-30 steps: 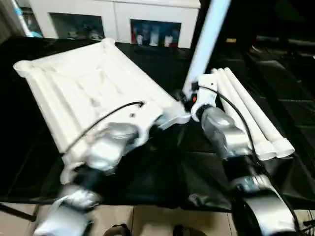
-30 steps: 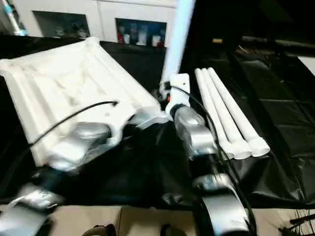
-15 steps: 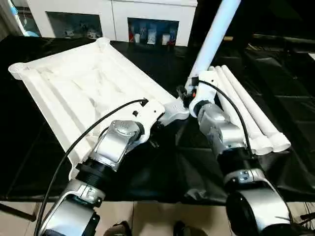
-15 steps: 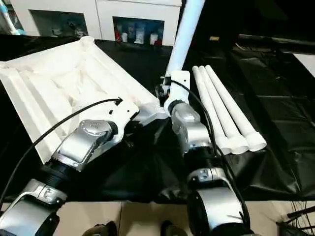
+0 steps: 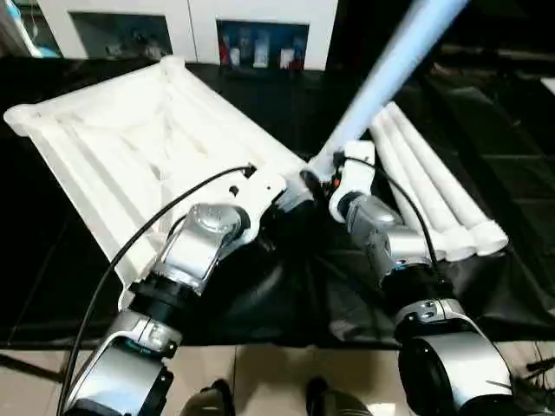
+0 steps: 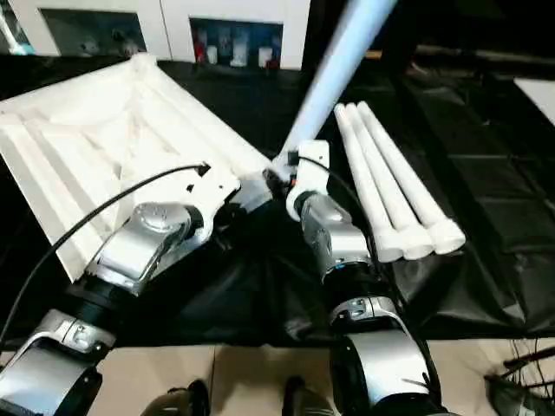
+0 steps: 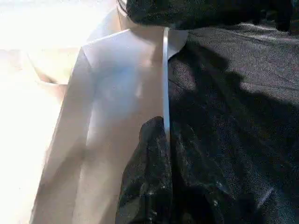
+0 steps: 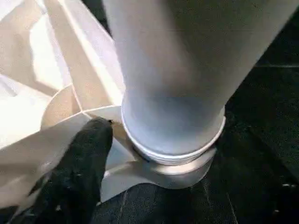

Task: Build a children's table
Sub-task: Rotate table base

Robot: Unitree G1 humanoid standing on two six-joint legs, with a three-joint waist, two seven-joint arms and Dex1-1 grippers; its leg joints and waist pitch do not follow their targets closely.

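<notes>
White plastic rectangular tabletop (image 5: 147,139) upside down on black-covered desk (image 6: 486,173), ribbed underside up. Long tapered white leg (image 5: 390,74) seated tilted in near corner socket (image 8: 163,163). Left hand (image 5: 290,192) clenched on thin corner flange. Right hand (image 5: 325,173) at leg base; fingers opening. Three spare white legs (image 6: 390,182) side by side, right.

No lettering, number, brand mark or sign can be read anywhere in these views. The white ribbed table top (image 5: 139,147), the white legs (image 5: 434,191) and the black cover (image 5: 286,295) beneath them carry plain surfaces. The items behind the cabinet (image 5: 199,17) glass are too blurred to read.
</notes>
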